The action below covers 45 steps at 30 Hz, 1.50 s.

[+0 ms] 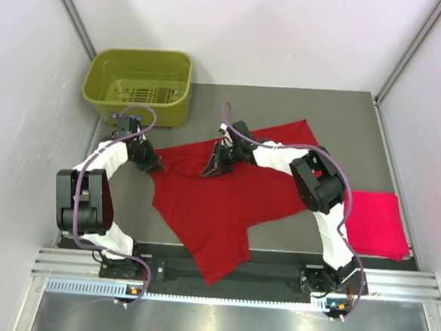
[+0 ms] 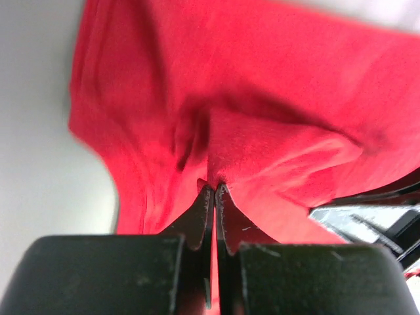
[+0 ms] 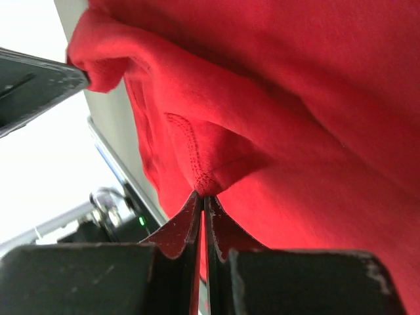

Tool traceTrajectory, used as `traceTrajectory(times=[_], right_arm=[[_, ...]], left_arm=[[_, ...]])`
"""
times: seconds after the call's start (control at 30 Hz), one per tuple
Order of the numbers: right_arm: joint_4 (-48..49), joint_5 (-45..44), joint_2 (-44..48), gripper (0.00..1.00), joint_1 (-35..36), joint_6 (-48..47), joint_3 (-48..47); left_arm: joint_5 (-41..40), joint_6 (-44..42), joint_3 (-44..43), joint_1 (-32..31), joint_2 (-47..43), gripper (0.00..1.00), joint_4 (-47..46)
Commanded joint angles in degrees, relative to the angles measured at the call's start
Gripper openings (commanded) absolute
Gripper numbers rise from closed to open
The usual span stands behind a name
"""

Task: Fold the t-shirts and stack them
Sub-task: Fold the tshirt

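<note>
As left hand (image 2: 214,190) and right hand (image 3: 201,195) clamp, red t-shirt (image 1: 218,203) bunches.

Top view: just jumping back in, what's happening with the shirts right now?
Both arms are on the deep red t-shirt, which lies spread and rumpled across the middle of the table, not yet folded. The left gripper is shut on a pinch of cloth at its left edge. The right gripper is shut on a fold near its far middle. The pinkish red t-shirt lies folded flat at the table's right side. The olive-green basket sits at the far left corner.
</note>
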<state>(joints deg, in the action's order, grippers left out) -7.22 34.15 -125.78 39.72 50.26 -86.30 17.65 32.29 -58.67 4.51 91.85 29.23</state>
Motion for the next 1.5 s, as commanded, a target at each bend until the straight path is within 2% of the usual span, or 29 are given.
traceTrajectory(times=[0.0, 0.4, 0.57, 0.8, 0.87, 0.93, 1.03, 1.07, 1.1, 1.17, 1.2, 1.3, 1.37, 1.47], right_arm=[[-6.9, 6.7, 3.4, 0.00, -1.0, -9.3, -0.9], [-17.4, 14.5, 4.3, 0.00, -3.6, -22.9, 0.4], [-23.1, 14.5, 4.0, 0.00, -4.8, -28.5, -1.1], [-25.2, 15.2, 2.4, 0.01, -5.4, -32.0, -1.8], [-26.0, 15.9, 1.3, 0.01, -5.4, -32.6, -3.2], [-27.2, 15.3, 0.7, 0.07, -5.4, -33.3, -4.5], [-30.1, 13.9, 0.6, 0.21, -5.6, -35.0, -5.8], [-31.7, 11.7, 1.5, 0.24, -5.8, -35.8, -5.8], [-32.2, 10.5, 2.1, 0.29, -6.1, -36.0, -5.5], [-32.9, 7.8, 4.9, 0.32, -7.6, -35.7, -3.3], [-32.8, 7.3, 6.1, 0.33, -8.3, -35.6, -2.2], [-32.3, 5.4, 10.5, 0.34, -11.8, -35.7, 1.7], [-32.4, 4.7, 13.5, 0.34, -14.1, -36.4, 3.9], [-32.4, 5.1, 16.3, 0.34, -16.1, -37.2, 6.2]], left_arm=[[2.7, 4.4, 4.4, 0.1, -4.7, 0.00, 1.6], [5.2, 8.4, 13.4, 0.1, -13.2, 0.00, 3.7], [7.2, 10.7, 17.8, 0.0, -16.4, 0.00, 3.6], [7.8, 11.9, 19.9, -0.2, -17.1, 0.00, 3.0], [7.8, 12.2, 20.0, -0.2, -17.0, 0.00, 2.7], [7.2, 12.3, 19.7, -0.2, -16.5, 0.00, 3.1], [3.7, 12.1, 18.3, -0.2, -18.4, 0.13, 6.5], [2.5, 12.0, 18.0, -0.2, -19.6, 0.30, 8.3], [1.3, 11.8, 17.6, -0.2, -22.7, 0.37, 9.1], [-2.9, 10.9, 16.1, -0.1, -25.7, 0.51, 10.8], [-3.9, 10.1, 15.7, 0.0, -27.0, 0.61, 10.8], [-8.7, 7.5, 13.5, -0.1, -28.9, 0.75, 8.9], [-8.0, 4.0, 10.9, 0.0, -26.6, 0.77, 5.9], [-6.8, -0.4, 7.5, 0.0, -19.1, 0.84, 1.2]])
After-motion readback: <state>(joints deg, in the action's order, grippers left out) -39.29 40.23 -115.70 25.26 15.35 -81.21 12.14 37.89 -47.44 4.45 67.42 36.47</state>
